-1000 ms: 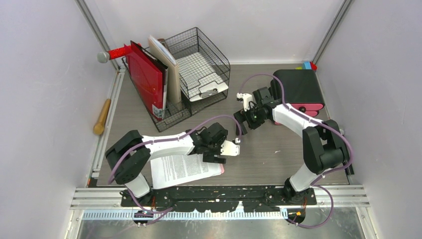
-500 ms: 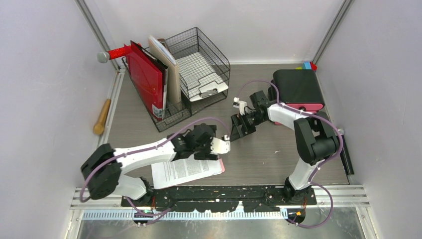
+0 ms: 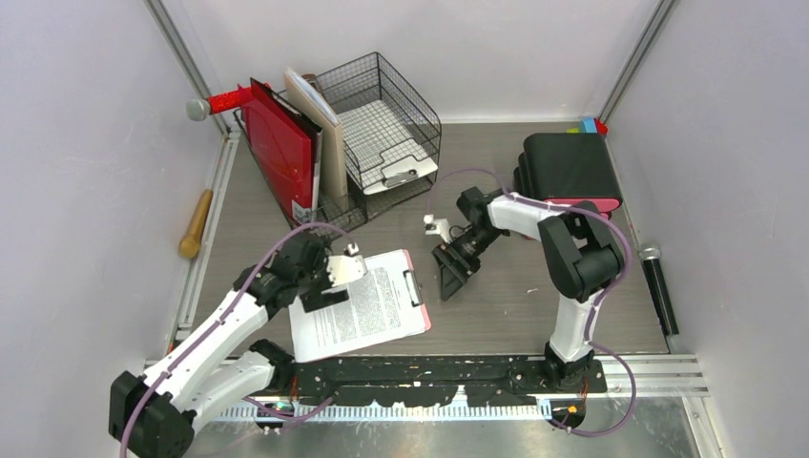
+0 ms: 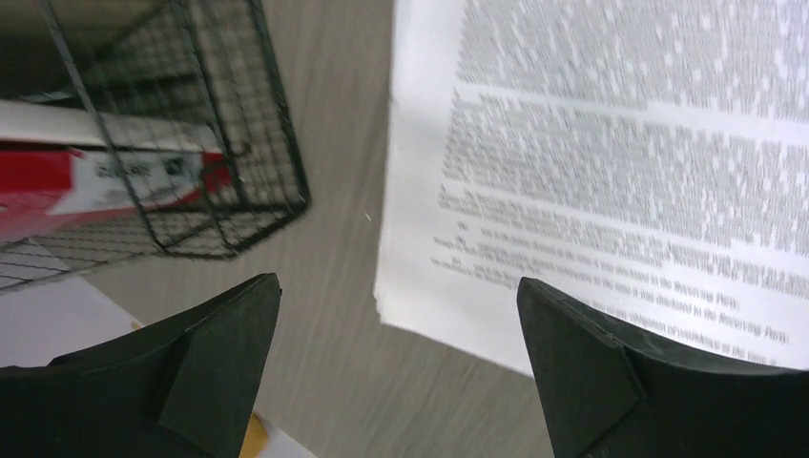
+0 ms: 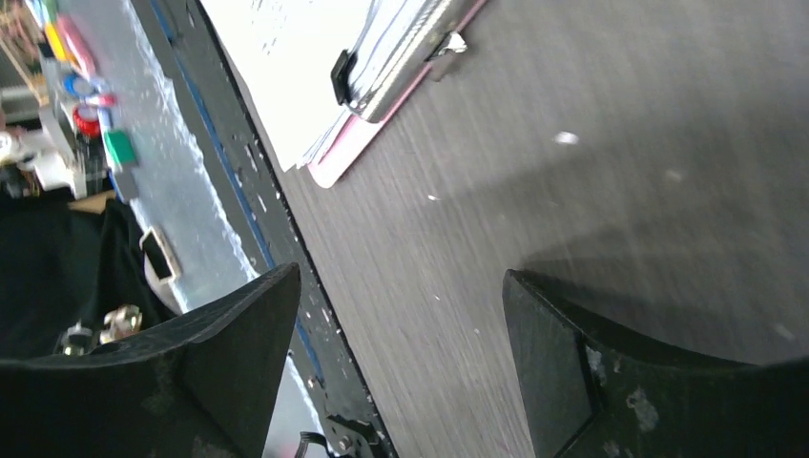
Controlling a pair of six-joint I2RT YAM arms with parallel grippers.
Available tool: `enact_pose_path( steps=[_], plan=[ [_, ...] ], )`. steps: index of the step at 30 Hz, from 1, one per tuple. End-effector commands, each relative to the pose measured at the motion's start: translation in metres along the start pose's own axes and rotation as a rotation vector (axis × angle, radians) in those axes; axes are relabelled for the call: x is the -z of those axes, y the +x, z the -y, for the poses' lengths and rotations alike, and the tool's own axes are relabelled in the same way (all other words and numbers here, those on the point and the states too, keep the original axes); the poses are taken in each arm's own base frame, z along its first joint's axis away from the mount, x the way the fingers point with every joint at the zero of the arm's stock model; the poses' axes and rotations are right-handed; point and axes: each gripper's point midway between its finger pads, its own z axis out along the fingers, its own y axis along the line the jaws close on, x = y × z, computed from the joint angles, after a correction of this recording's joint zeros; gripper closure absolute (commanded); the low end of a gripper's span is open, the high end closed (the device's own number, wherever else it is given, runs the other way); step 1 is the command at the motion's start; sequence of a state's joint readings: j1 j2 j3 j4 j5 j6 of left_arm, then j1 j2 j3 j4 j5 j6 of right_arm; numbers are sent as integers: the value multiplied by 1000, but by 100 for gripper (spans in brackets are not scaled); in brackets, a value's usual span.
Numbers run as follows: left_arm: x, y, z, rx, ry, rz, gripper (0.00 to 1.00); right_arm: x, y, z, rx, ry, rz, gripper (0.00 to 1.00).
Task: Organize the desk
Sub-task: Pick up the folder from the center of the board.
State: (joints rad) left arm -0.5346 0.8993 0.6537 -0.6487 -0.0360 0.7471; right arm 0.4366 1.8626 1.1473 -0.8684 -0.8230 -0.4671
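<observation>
On the grey wood-grain desk (image 3: 515, 301) lies a pink clipboard (image 3: 367, 305) with a printed sheet, near the front edge. My left gripper (image 3: 320, 288) hovers open over the sheet's far left corner. In the left wrist view the gripper (image 4: 397, 280) has only desk and the paper (image 4: 620, 143) corner between its fingers. My right gripper (image 3: 448, 279) points down at bare desk just right of the clipboard, open and empty. From the right wrist, that gripper (image 5: 401, 272) faces the desk's front edge, with the clipboard's metal clip (image 5: 391, 67) beyond.
A black wire-mesh rack (image 3: 382, 124) with red folders (image 3: 281, 153) stands at the back left. A black drawer unit with pink fronts (image 3: 570, 172) sits at the back right. A wooden handle (image 3: 196, 224) lies by the left rail, and a black microphone (image 3: 658, 286) by the right rail.
My left arm has swung left, taking its gripper off the clipboard's right side to its far left corner. The right gripper has moved left and nearer, lower over the desk.
</observation>
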Motion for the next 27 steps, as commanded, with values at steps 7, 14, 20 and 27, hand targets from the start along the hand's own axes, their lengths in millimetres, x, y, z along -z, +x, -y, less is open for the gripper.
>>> enact_pose_path(
  steps=[7, 14, 20, 27],
  plan=[
    [16, 80, 36, -21, 162, -222, 0, -27, 6, -20, 86, -22, -164, 18],
    [18, 116, 28, 119, 170, -240, 0, -33, 12, -26, 117, 16, -223, 17],
    [4, 140, 15, 199, 124, -267, 0, -38, 15, -33, 69, 12, -303, 16],
    [-14, 136, 8, 262, 90, -227, 0, -55, -6, -30, -64, -1, -239, 17]
  ],
)
